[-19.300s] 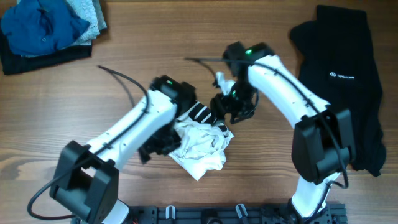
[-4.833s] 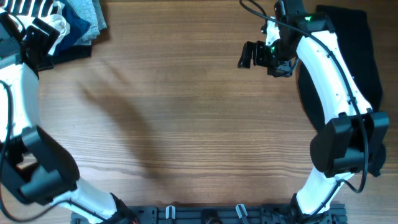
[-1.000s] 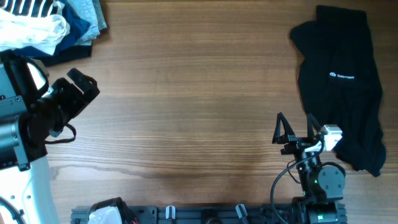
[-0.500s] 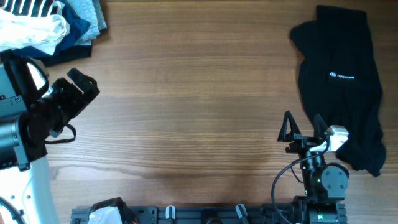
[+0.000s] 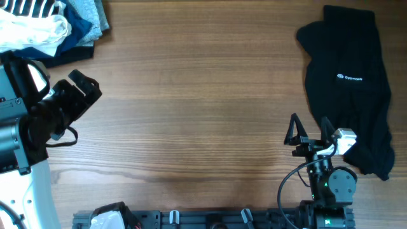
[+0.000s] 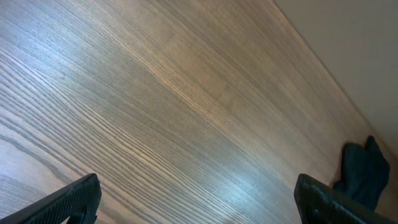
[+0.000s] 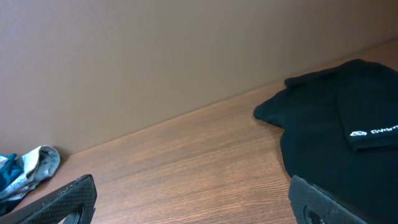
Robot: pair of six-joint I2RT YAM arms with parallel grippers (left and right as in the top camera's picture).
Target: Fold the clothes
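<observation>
Up and left of the left gripper (image 5: 84, 86) — white T-shirt (image 5: 32, 28): bunched on the folded pile (image 5: 82, 19), apparently put away.
Left gripper: spread, empty.
Right gripper (image 5: 310, 127): spread, empty.
Right of it — black garment (image 5: 346, 57): lying loose.
Progress: seemingly finished, though the fold looks rough.

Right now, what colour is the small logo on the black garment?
White. The logo shows best in the overhead view.

- Left arm (image 5: 28, 124), at the table's (image 5: 191, 95) left edge: white shells, black joints.
- Right arm (image 5: 327, 181), at the table's near edge: black, green light, white block.
- Right gripper (image 5: 309, 121): black pointed fingers.
</observation>
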